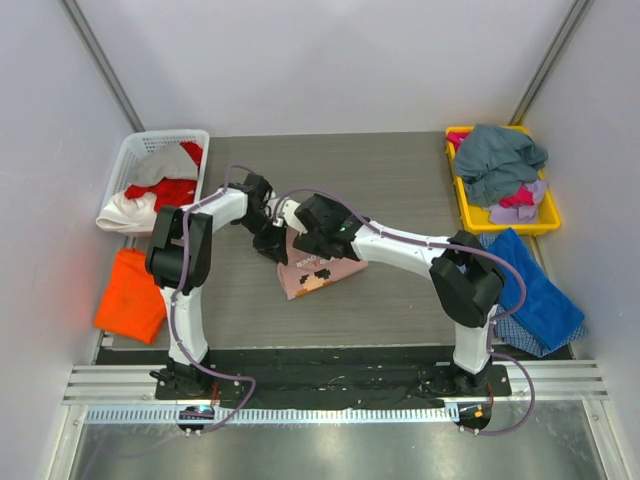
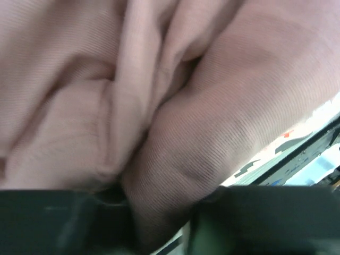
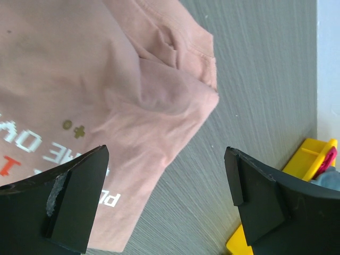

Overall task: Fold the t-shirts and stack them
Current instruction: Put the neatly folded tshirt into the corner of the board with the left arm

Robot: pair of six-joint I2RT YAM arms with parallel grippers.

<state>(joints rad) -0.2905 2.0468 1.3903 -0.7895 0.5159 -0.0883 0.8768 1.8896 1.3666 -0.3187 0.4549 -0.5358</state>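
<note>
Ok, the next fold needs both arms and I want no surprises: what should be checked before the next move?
1. Left gripper on the pink t-shirt: ok, fabric is bunched inside it.
2. Firmness of that grip: cannot tell.
3. Right gripper open: ok.
4. Right gripper holding fabric: not ok, it stands over the shirt's corner and grips nothing.
5. Shirt lying flat: not ok, it is rumpled at that corner.
</note>
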